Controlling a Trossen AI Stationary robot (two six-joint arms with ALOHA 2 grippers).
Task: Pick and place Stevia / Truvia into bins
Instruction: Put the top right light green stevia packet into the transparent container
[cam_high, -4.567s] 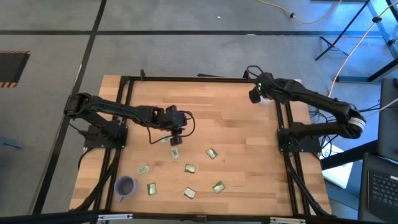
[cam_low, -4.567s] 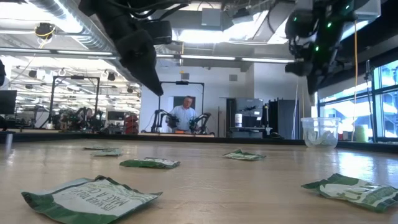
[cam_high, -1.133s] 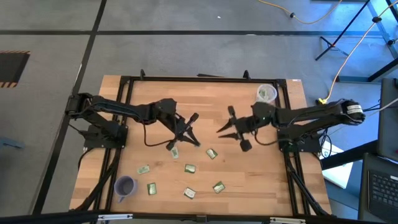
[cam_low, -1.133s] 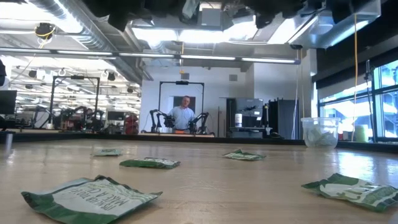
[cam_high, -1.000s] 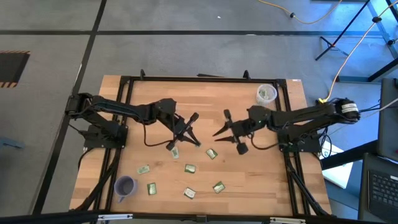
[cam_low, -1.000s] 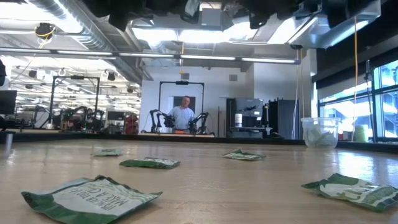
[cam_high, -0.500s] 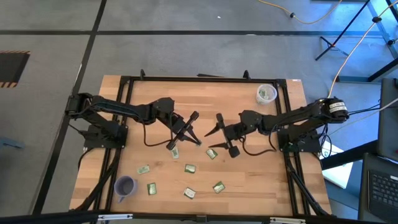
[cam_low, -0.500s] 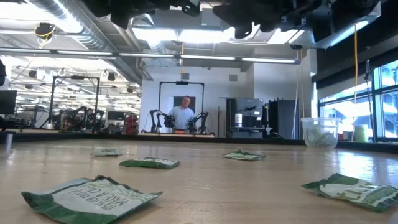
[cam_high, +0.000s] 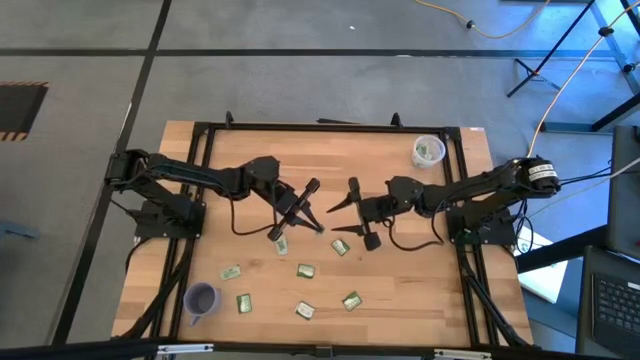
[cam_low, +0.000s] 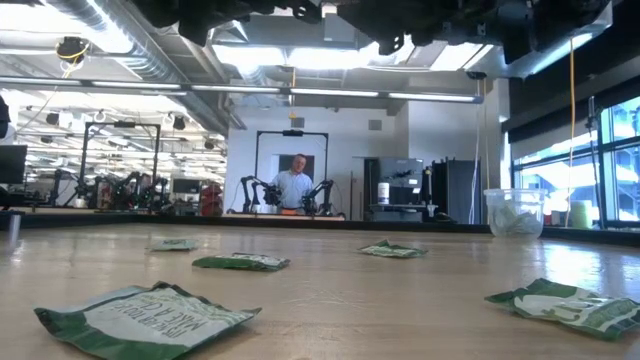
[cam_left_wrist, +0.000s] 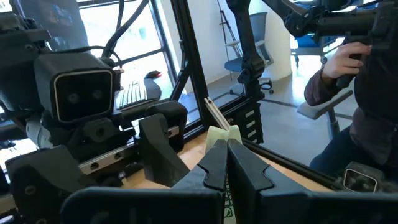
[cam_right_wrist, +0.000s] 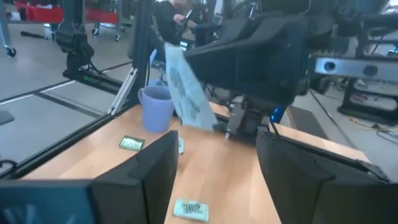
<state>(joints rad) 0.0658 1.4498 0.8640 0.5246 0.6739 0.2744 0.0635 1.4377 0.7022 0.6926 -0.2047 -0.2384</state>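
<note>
We hold one sachet (cam_right_wrist: 186, 93) pinched in the left gripper (cam_high: 312, 186) at mid-table. The right gripper (cam_high: 350, 215) faces it, fingers spread, empty. The clear cup (cam_high: 428, 151) already holds sachets; the purple cup (cam_high: 201, 298) and seven loose sachets remain between mid-table and the front edge.

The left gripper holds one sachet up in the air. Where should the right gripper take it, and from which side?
Probably the free lower end of the sachet, away from the left gripper, which pinches its upper end. The open right gripper should approach edge-on, one finger closing on each flat face.
</note>
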